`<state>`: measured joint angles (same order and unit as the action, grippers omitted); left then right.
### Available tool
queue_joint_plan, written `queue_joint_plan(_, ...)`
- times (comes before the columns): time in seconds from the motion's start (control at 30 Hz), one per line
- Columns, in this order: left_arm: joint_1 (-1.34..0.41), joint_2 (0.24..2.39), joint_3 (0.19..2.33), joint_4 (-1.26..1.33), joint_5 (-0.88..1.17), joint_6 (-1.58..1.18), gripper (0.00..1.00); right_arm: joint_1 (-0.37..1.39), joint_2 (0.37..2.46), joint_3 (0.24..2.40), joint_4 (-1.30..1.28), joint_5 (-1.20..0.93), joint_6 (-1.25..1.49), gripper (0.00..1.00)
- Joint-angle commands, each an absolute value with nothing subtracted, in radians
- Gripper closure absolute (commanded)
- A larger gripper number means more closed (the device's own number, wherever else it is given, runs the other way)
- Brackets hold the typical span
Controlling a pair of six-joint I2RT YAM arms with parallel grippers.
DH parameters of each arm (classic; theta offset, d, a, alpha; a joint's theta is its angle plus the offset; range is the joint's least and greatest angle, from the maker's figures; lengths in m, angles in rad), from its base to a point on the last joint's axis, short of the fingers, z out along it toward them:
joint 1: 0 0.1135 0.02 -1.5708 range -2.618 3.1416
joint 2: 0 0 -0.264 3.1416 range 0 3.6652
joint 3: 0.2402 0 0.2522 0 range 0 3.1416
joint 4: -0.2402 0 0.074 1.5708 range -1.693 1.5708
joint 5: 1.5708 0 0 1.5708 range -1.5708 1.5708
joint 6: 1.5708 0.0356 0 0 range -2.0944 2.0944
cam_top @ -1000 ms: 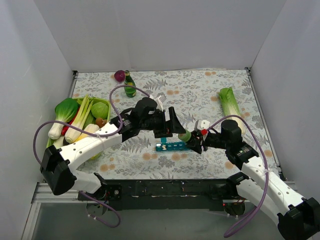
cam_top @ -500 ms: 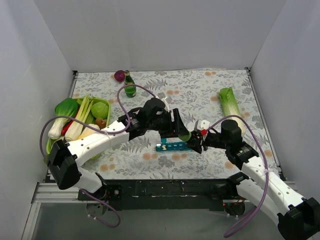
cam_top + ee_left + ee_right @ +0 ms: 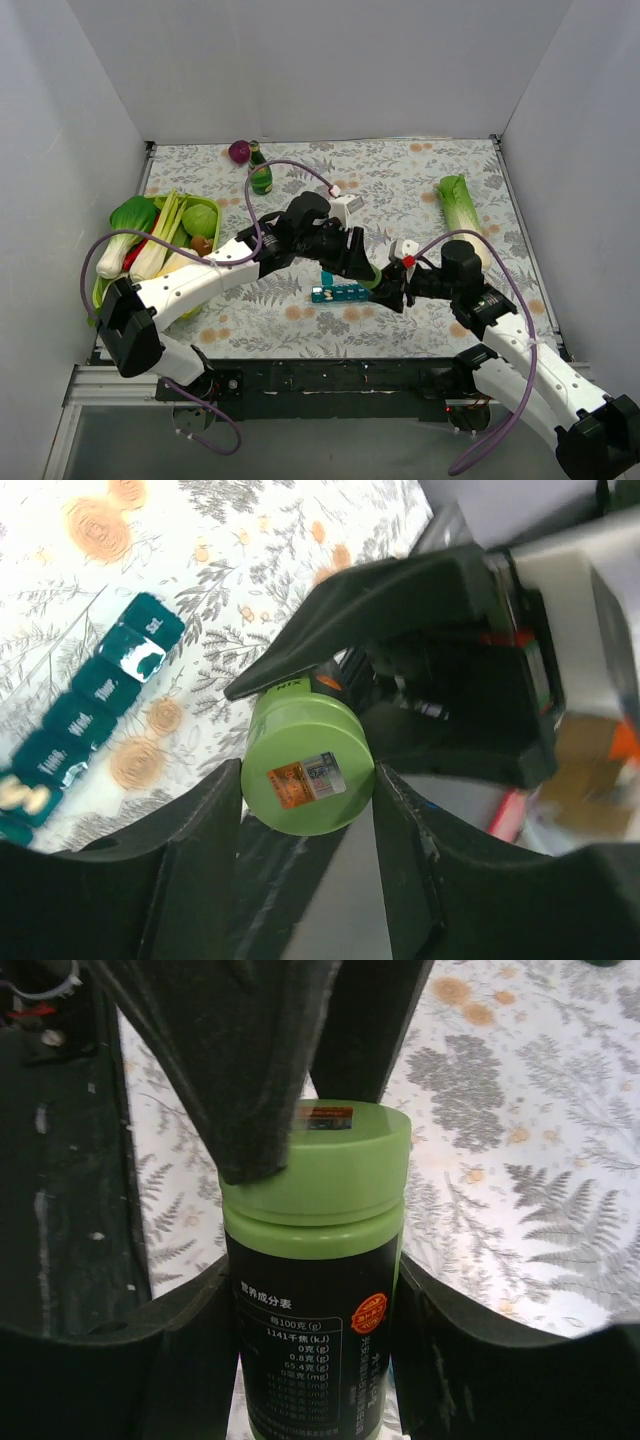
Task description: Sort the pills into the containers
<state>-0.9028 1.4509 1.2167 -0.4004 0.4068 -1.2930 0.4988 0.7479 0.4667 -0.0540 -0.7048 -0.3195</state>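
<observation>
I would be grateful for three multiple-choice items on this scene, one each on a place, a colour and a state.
1. Where does the pill organiser lie? A in the basket; B on the mat beside the pill bottle; C at the back wall.
2. What colour is the bottle's cap? A red; B white; C light green.
3. The cap is: A on the bottle; B on the mat; C in the organiser.
Answers: B, the top view shows it on the mat next to the held bottle; C, both wrist views show a light green cap; A, it sits on the bottle, clasped by the left gripper.
</observation>
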Motion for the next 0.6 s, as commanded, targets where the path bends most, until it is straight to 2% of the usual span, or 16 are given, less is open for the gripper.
queue_joint_plan(0.0,-0.919,1.388,1.158,-0.385,0.786,-0.817,0.74,0.497,0.732,0.459,0.129,-0.851,-0.115,0.99)
queue_joint_plan(0.13,-0.92,1.324,1.097,-0.402,0.916,-0.579,0.63,0.497,0.738,0.399,0.306,-0.969,0.136,0.99)
queue_joint_plan(0.17,-0.919,1.322,1.11,-0.417,0.919,-0.545,0.53,0.497,0.741,0.373,0.361,-0.983,0.215,0.99)
queue_joint_plan(0.23,-0.919,1.334,1.133,-0.475,0.893,-0.5,0.43,0.497,0.741,0.356,0.38,-0.997,0.251,0.99)
queue_joint_plan(0.27,-0.919,1.338,1.146,-0.497,0.879,-0.496,0.33,0.497,0.739,0.35,0.377,-0.997,0.256,0.99)
queue_joint_plan(0.37,-0.917,1.277,1.126,-0.433,0.746,-0.616,0.16,0.495,0.729,0.339,0.353,-0.976,0.235,0.99)
queue_joint_plan(0.4,-0.916,1.253,1.091,-0.366,0.686,-0.664,0.02,0.494,0.727,0.345,0.329,-0.96,0.207,0.99)
queue_joint_plan(0.57,-0.885,1.074,0.979,-0.192,0.439,-0.958,0.02,0.488,0.723,0.411,0.181,-0.899,0.028,0.99)
